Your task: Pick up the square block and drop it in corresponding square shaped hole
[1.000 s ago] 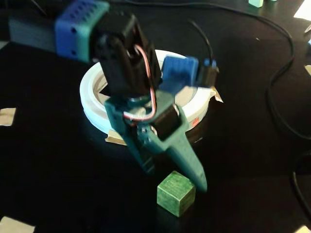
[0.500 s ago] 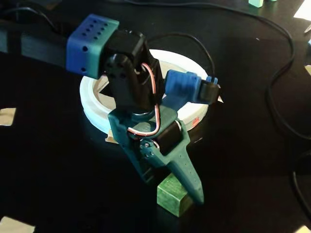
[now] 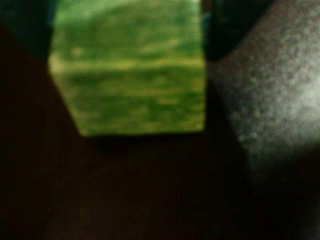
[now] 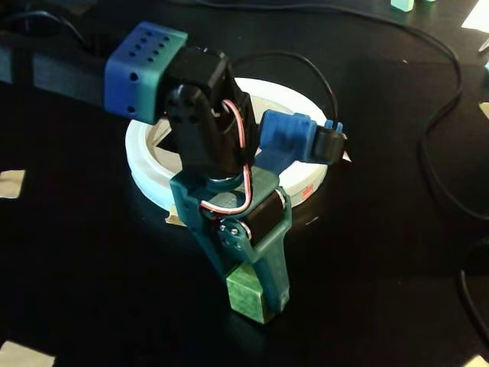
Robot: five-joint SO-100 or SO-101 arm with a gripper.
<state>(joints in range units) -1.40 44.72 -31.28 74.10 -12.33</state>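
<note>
The square block, a green cube with mottled paint, rests low on the black table in the fixed view, in front of the white ring. My gripper is shut on the block, one teal finger on each side. In the wrist view the block fills the upper middle, with the dark jaws of the gripper pressed against its left and right faces. The arm covers most of the tan disc inside the ring, so the square shaped hole is hidden.
Black cables loop across the right side of the table. A pale mint block sits at the top edge. Tan tape patches lie at the left edge and bottom left corner.
The jaws have closed on the block. The block has shifted a little to the left and turned square between the fingers. The arm has otherwise held its place over the last half second.
</note>
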